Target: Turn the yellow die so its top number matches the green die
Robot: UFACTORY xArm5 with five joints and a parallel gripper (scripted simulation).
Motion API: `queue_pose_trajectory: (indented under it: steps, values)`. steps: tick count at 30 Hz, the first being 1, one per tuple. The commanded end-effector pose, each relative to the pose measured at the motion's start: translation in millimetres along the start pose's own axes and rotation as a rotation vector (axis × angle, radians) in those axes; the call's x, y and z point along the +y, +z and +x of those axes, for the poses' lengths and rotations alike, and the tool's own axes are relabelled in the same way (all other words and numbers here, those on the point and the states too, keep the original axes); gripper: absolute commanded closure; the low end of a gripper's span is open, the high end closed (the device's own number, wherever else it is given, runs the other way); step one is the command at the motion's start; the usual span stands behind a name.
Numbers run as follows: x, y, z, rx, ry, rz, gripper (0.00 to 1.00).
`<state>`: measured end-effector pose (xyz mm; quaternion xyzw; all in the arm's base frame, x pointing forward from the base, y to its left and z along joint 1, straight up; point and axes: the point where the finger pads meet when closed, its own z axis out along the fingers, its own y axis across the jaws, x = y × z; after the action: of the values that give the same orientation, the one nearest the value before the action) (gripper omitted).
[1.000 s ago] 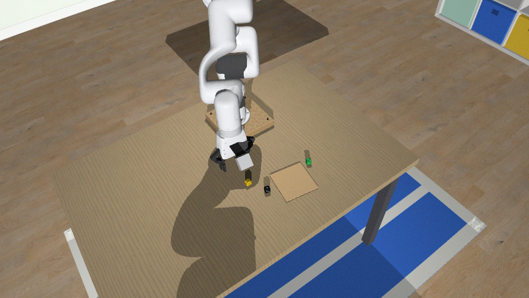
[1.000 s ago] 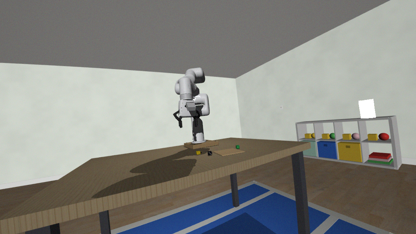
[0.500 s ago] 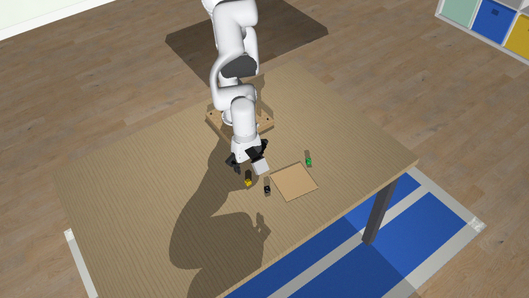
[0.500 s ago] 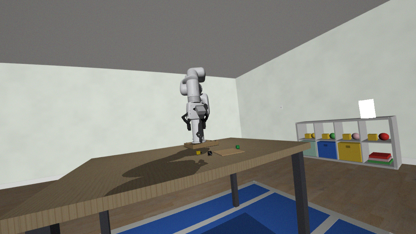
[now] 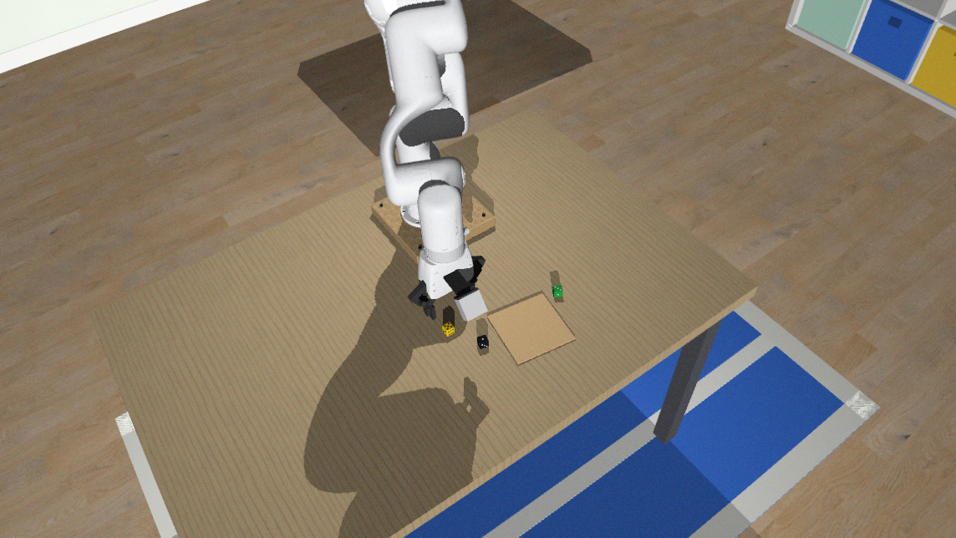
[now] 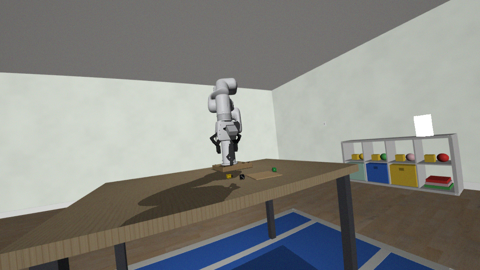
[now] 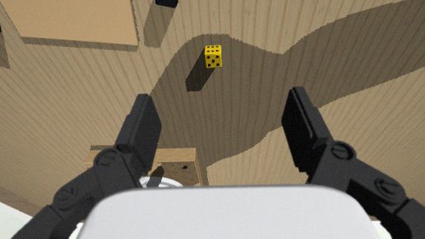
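The yellow die [image 5: 448,328] lies on the bare table top, left of the tan mat [image 5: 530,327]. It also shows in the wrist view [image 7: 213,56] with five pips on its upper face, and in the exterior view [image 6: 228,176]. The green die [image 5: 556,291] lies on the table beyond the mat's far right corner; its top number is too small to read. My gripper [image 7: 219,107] [image 5: 446,301] is open and empty. It hangs well above the table, a little behind the yellow die.
A black die [image 5: 482,342] lies between the yellow die and the mat's left edge. The arm's wooden base plate [image 5: 434,224] sits behind the dice. The table's right edge is beyond the green die.
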<state>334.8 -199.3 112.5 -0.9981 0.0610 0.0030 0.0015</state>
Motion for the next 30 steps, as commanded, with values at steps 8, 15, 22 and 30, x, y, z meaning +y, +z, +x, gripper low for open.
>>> queue_pose_trajectory:
  steps: [8,15,22,30]
  values:
    - [0,82.0,1,0.002,0.0,-0.001,0.0]
    - [0,93.3,1,0.002,0.0,-0.001,0.0]
    - [0,93.4,1,0.002,0.0,-0.001,0.0]
    - [0,93.4,1,0.002,0.0,-0.001,0.0]
